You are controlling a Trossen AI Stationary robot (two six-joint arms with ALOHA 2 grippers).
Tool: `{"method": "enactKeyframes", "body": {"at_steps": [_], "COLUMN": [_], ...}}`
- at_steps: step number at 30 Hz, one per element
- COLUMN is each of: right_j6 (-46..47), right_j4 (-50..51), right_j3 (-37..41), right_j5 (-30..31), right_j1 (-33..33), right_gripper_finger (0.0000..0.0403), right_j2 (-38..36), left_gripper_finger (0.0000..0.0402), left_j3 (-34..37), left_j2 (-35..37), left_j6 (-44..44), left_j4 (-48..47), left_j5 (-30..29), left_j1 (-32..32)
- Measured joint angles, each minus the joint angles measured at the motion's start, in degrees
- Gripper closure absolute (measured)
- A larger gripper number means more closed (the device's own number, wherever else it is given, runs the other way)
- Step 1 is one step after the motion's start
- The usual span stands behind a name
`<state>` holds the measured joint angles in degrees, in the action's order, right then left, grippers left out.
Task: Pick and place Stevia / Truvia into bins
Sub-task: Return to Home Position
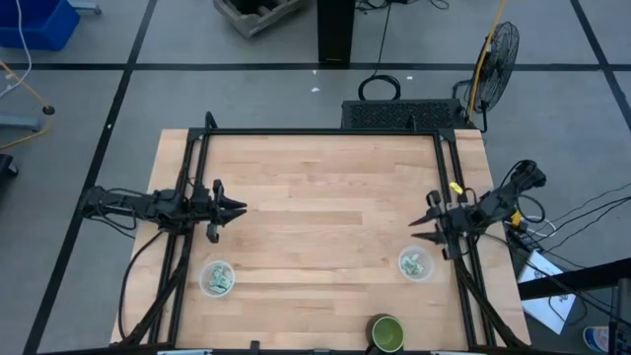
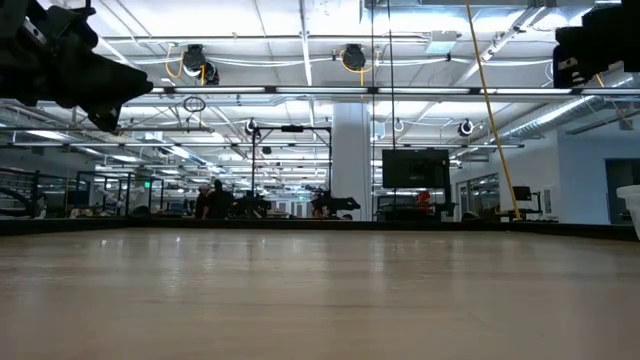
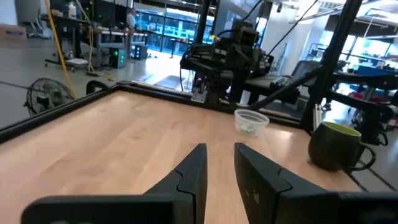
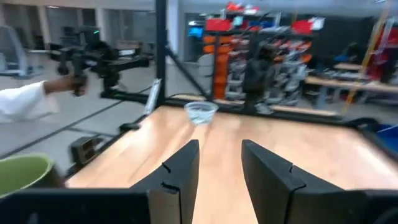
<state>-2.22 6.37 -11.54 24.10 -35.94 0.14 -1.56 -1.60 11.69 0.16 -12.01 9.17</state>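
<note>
Two clear cups stand on the wooden table near its near edge: one (image 1: 217, 279) on the left, one (image 1: 415, 264) on the right. Each holds pale green and white packets (image 1: 218, 281) (image 1: 414, 263); I see no packet lying loose on the wood. My left gripper (image 1: 240, 208) hovers open above the table's left side, beyond the left cup. My right gripper (image 1: 418, 219) hovers open on the right side, just beyond the right cup. The left wrist view shows the right cup (image 3: 251, 122) past the open fingers (image 3: 219, 148). The right wrist view shows the left cup (image 4: 201, 112) past the open fingers (image 4: 220, 144).
A dark green cup (image 1: 386, 333) stands at the near edge, right of centre, also seen as the green cup (image 3: 336, 146) beside the right cup. A black frame (image 1: 325, 132) borders the table. A person's hand and white sleeve (image 4: 28, 101) show beyond the table in the right wrist view.
</note>
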Motion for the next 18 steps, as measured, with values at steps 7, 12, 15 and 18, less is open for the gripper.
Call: {"method": "enactKeyframes", "body": {"at_steps": [7,12,15,18], "right_j6": [2.5,2.6,3.7,3.8], "right_j4": [-4.3,-12.4,-12.8,-12.8], "right_j3": [4.5,9.5,10.4,10.4], "right_j5": [-6.5,-6.4,-6.4,-6.7], "right_j1": [0.0,1.2,3.7,7.1], "right_gripper_finger": [0.0287,0.0287,0.0287,0.0287], "right_j2": [0.0,0.0,0.1,0.1], "left_gripper_finger": [0.0316,0.0316,0.0316,0.0316], "left_j3": [0.0,0.0,0.0,0.0], "left_j2": [0.0,0.0,0.0,0.0], "left_j6": [-2.6,-2.5,-2.5,-2.5], "left_j4": [0.1,0.1,0.1,0.1], "left_j5": [0.0,0.0,0.0,0.0], "left_j1": [0.0,0.0,0.0,0.0]}}
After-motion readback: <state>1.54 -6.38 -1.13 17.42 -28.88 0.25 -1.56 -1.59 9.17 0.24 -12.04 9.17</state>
